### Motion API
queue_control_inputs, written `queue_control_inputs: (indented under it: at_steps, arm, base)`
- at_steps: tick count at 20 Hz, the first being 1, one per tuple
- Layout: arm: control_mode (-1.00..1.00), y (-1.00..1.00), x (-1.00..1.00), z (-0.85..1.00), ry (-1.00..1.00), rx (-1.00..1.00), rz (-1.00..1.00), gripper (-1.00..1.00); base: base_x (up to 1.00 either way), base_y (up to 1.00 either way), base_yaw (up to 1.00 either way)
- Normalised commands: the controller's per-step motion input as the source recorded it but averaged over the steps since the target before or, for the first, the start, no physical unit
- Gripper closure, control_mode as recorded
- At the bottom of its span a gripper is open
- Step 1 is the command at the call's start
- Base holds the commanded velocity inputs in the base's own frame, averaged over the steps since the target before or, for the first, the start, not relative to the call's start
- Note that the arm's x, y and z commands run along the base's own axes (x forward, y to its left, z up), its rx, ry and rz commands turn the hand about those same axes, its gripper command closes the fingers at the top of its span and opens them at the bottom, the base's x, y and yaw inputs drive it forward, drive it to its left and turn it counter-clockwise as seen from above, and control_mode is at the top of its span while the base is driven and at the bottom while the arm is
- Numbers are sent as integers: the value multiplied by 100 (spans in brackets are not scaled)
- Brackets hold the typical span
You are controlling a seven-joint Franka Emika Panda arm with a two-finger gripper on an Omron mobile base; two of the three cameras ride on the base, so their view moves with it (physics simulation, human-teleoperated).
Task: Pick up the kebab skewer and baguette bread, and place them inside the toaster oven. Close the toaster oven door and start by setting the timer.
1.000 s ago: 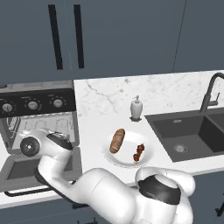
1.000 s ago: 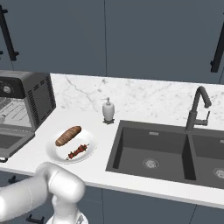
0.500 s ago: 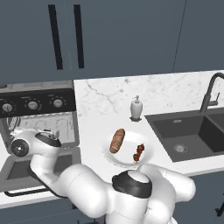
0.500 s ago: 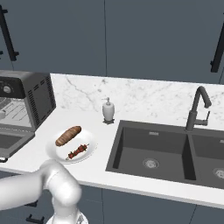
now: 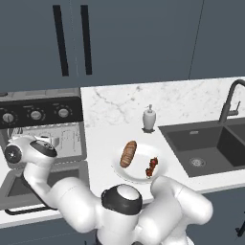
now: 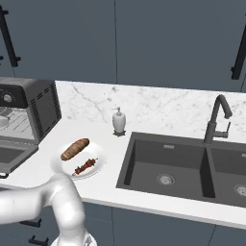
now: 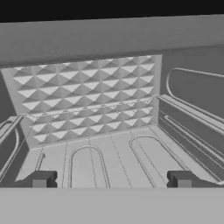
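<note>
**Ana:** Trouble could come from the arm's position. The hand sits low in front of the toaster oven [image 5: 45,131], its fingers [image 7: 111,179] spread wide apart with nothing between them, looking straight into the bare cavity.

**Ben:** So what's the risk?

**Ana:** The toaster oven door [image 5: 40,184] lies dropped open right under the arm. A careless swing back toward the food could knock the door or catch the rack edge, I'd judge.

**Ben:** And where's the food?

**Ana:** On the white plate [image 6: 65,168] on the surface [image 5: 105,139], between oven and sink [image 6: 168,168]. The baguette bread [image 6: 75,149] lies just beside the kebab skewer [image 6: 85,166]; grabbing one carelessly might nudge the other off the plate.

**Ben:** Anything inside the oven?

**Ana:** Just rack and walls.
</note>
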Motion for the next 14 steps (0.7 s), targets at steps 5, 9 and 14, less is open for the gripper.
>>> queue_control_inputs:
  at_steps: [5,9,14]
  arm:
    - [-100,1,50,-44,0,-7,0,-100]
    - [-100,1,48,-24,-3,-3,0,-100]
    - [-100,13,37,-31,-2,-2,0,-100]
  base:
    - [0,0,0]
    - [0,0,0]
    - [0,0,0]
